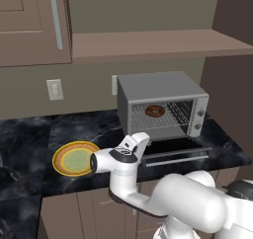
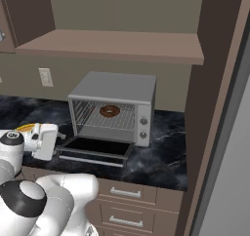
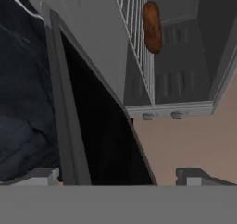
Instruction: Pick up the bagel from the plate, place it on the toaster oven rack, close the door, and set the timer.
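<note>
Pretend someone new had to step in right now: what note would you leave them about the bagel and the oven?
Gripper: open, holding nothing, low beside the open door.
Bagel: already on the rack inside the toaster oven.
Plate: bare, on the counter left of the oven.
Done: bagel moved from plate to rack.
Left: swing the door shut, then turn the timer knob on the right-hand control strip.
</note>
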You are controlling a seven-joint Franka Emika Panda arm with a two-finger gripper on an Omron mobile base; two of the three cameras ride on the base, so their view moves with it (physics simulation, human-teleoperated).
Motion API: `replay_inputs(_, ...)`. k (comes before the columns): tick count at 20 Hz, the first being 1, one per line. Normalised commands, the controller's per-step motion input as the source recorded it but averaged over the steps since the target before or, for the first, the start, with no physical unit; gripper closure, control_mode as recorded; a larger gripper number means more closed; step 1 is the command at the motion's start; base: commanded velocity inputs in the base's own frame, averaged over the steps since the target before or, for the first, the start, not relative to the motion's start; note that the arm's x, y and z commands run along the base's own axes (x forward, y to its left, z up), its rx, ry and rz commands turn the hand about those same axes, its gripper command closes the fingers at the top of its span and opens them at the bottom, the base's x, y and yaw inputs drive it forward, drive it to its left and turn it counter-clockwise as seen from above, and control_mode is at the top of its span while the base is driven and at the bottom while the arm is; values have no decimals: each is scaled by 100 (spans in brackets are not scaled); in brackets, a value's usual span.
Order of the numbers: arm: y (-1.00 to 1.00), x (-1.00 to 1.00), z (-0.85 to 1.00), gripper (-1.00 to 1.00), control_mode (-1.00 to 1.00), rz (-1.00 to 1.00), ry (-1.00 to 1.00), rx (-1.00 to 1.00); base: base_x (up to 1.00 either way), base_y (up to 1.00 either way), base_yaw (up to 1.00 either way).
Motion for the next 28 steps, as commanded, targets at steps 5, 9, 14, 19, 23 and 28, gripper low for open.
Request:
replay_inputs(5,-27,5,32,-100,-100,0,0,0,0,0,0)
replay_inputs(9,-30,16,17,-100,-100,0,0,0,0,0,0)
replay_inputs(14,-36,25,14,-100,-100,0,0,0,0,0,0)
replay_inputs(19,-22,27,27,-100,-100,0,0,0,0,0,0)
replay_inputs(23,-16,30,28,-100,-100,0,-1,0,0,0,0)
replay_inputs(28,-9,33,28,-100,-100,0,-3,0,0,0,0)
